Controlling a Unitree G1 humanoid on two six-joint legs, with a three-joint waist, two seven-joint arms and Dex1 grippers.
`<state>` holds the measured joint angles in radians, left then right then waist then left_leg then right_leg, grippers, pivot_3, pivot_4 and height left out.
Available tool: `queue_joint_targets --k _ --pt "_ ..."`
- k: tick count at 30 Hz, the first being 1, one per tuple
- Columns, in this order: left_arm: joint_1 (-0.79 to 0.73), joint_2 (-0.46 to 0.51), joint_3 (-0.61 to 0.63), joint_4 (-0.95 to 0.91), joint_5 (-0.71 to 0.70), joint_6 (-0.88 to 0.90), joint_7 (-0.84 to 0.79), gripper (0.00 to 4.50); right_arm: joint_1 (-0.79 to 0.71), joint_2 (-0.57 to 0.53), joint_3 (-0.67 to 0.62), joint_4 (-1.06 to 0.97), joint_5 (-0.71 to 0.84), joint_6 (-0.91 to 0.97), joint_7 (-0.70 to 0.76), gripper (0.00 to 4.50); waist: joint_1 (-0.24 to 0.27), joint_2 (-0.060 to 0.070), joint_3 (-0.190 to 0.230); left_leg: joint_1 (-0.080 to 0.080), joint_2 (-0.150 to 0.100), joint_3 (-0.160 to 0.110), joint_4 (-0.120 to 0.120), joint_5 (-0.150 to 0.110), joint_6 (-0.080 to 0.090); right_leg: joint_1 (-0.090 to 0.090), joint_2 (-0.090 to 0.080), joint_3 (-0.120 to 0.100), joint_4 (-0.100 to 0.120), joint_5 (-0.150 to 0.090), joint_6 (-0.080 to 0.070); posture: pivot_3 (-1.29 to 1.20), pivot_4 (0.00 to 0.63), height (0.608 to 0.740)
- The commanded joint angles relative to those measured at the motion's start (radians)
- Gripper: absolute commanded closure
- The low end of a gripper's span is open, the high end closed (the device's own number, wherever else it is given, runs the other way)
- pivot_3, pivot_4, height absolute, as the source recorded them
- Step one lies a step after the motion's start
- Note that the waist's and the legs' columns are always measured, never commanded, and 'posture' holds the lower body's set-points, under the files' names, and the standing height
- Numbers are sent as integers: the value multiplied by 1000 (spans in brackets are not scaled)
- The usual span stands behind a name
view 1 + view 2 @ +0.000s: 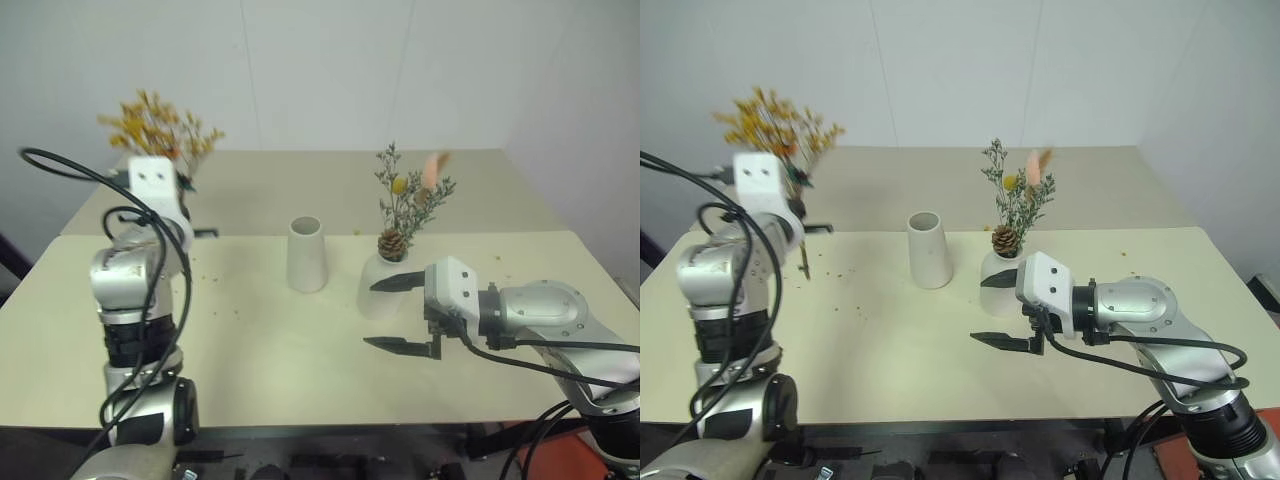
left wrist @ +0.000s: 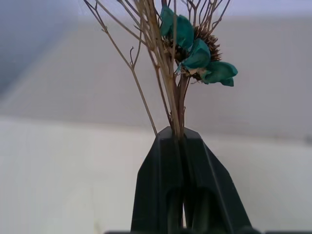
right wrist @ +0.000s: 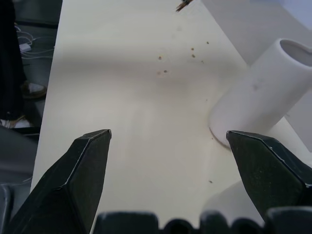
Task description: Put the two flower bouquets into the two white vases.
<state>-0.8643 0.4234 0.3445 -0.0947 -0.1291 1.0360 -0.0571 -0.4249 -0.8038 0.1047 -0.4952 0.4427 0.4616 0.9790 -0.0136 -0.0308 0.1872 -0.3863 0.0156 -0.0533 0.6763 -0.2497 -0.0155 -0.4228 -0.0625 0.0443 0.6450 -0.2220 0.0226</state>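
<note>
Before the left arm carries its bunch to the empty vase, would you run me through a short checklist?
1. Left gripper shut on the yellow bunch's stems: ok.
2. Bunch lifted off the table: ok.
3. Tall vase upright, mouth empty: ok.
4. Grey-green bunch already in the round vase: ok.
5. Right gripper open, holding nothing: ok.
6. Right gripper clear of the round vase: cannot tell.

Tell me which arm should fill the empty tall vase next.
Left. The left gripper is shut on the yellow bouquet, raised clear of the table. The right gripper is open, holding nothing, beside the squat vase; the tall vase stands empty.
</note>
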Motion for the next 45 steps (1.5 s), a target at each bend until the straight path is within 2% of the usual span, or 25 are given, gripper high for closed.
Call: queue_joint_targets --k 1,8,12,15,23,26,31,45 --pt "-22 17 55 35 -111 -217 -159 4461 -1 18 -34 -37 -12 -16 -40 0 3 0 0 0 0 0 0 0 0 0 0 0 0 0 0 0 150 740" --pt "-79 -6 94 268 -358 -530 -580 4461 9 74 -50 -88 -7 39 -157 0 2 0 0 -1 0 0 0 0 -1 0 0 -1 0 0 0 0 150 740" --pt "-138 -13 58 456 -386 -714 -773 4461 49 98 -64 -153 2 84 -231 0 1 0 0 -1 0 0 1 0 -1 0 0 -2 0 0 0 0 150 740" --pt "-220 -30 78 622 -430 -810 -873 4461 104 96 -74 -210 -3 105 -266 0 0 0 0 -1 0 0 1 1 0 0 0 -2 0 0 0 0 150 740" --pt "-379 -50 128 964 -538 -880 -1180 4461 162 99 -86 -280 -16 150 -345 0 -8 0 0 -2 0 0 1 0 0 0 1 -2 0 0 0 0 150 740" --pt "-398 -55 100 1050 -511 -899 -1268 4461 170 104 -81 -287 -25 157 -371 0 -9 0 0 -1 0 0 2 0 0 1 1 -1 0 0 0 0 150 740" --pt "-409 -73 80 1140 -484 -950 -1371 4461 176 111 -68 -297 -43 163 -401 0 -8 0 0 -2 0 0 2 0 0 0 1 -2 0 0 0 0 150 740" --pt "-438 -98 98 1283 -436 -1085 -1394 4461 181 104 -79 -317 -29 188 -415 0 -8 0 0 -2 0 -1 2 0 0 0 1 -1 0 0 0 0 150 740"
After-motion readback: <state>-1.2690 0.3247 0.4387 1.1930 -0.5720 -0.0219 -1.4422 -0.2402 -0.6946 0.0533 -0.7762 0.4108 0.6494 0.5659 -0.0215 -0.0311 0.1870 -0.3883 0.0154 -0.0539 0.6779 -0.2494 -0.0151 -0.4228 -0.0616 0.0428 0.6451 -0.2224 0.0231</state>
